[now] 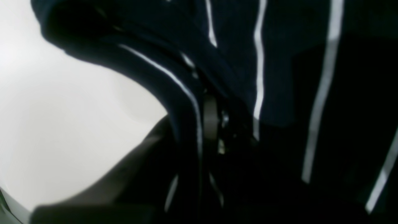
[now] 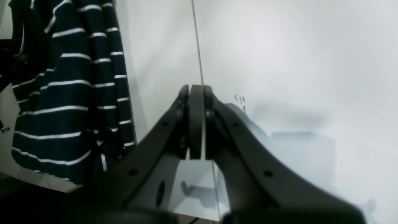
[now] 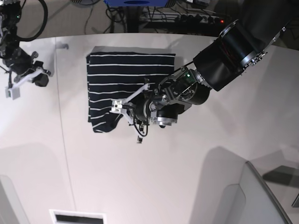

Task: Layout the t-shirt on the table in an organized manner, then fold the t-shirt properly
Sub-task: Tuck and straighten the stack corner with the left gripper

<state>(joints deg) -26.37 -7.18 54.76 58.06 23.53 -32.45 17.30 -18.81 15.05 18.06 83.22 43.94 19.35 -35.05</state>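
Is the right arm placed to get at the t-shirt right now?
No. The right claw is shut, off to the side of the t-shirt, with only bare table between them; the left claw pinches cloth.

There is one t-shirt [image 3: 122, 79], dark with white stripes, in the upper middle of the base view. It lies on one white table [image 3: 177, 177]. Two grippers are counted: the left gripper [image 3: 117, 109] and the right gripper [image 3: 18, 86].

The t-shirt [image 3: 126, 81], at upper centre of the base view, is dark navy with thin white stripes. The bench [image 3: 154, 177] is plain white. Both tools are dark grey.
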